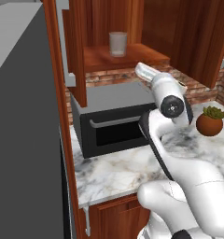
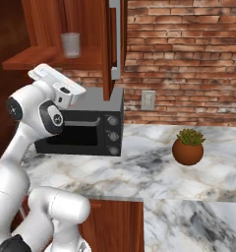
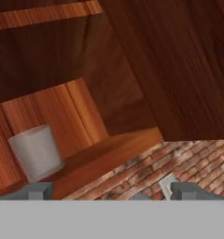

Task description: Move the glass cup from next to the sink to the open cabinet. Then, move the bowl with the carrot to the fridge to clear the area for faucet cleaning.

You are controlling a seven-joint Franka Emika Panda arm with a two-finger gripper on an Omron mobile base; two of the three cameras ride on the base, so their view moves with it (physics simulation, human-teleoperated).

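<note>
**A:** where's the cup right now?

**B:** standing upright on the cabinet shelf, above the microwave. Nothing's touching it.

**A:** and the gripper?

**B:** fingers spread wide, nothing between them. In the hand view the cup sits just above the left fingertip, clear of it. The hand's below the shelf edge, brick wall behind. Potted plant off to the right on the counter.

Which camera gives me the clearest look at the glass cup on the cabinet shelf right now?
The hand view: the glass cup is largest there, standing on the open cabinet shelf. Both base views show it smaller but whole, upright on the same shelf, above the microwave.
</note>
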